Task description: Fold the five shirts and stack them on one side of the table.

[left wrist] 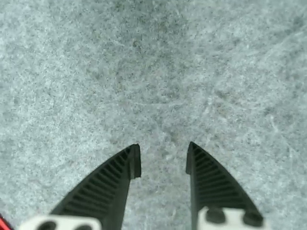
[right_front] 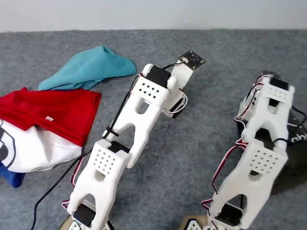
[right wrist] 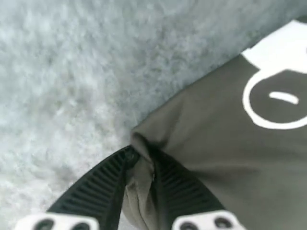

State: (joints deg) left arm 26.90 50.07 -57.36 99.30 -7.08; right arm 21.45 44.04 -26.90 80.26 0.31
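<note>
In the high view, four shirts lay in a loose heap at the left side of the table (right_front: 201,143): a teal shirt (right_front: 88,67) at the back, a red shirt (right_front: 57,112) partly over a white shirt (right_front: 33,148), and a corner of a blue shirt (right_front: 12,177) under them. None looked folded. The left arm (right_front: 139,110) stood over bare felt in the middle. The right arm (right_front: 261,148) stood over a dark shirt (right_front: 293,153) at the right edge.

In the left wrist view, the left gripper (left wrist: 163,160) was moderately open, with only grey felt between its jaws and nothing held.

In the right wrist view, the right gripper (right wrist: 142,158) was closed on a small fold at the edge of the dark shirt (right wrist: 216,143), which lay flat on the felt with its white print facing up.

I think the pinch was the weak point. It took little cloth, so the fold could slip out when pulled. With one corner held and the other gripper empty, the shirt could also bunch up instead of folding cleanly.
</note>
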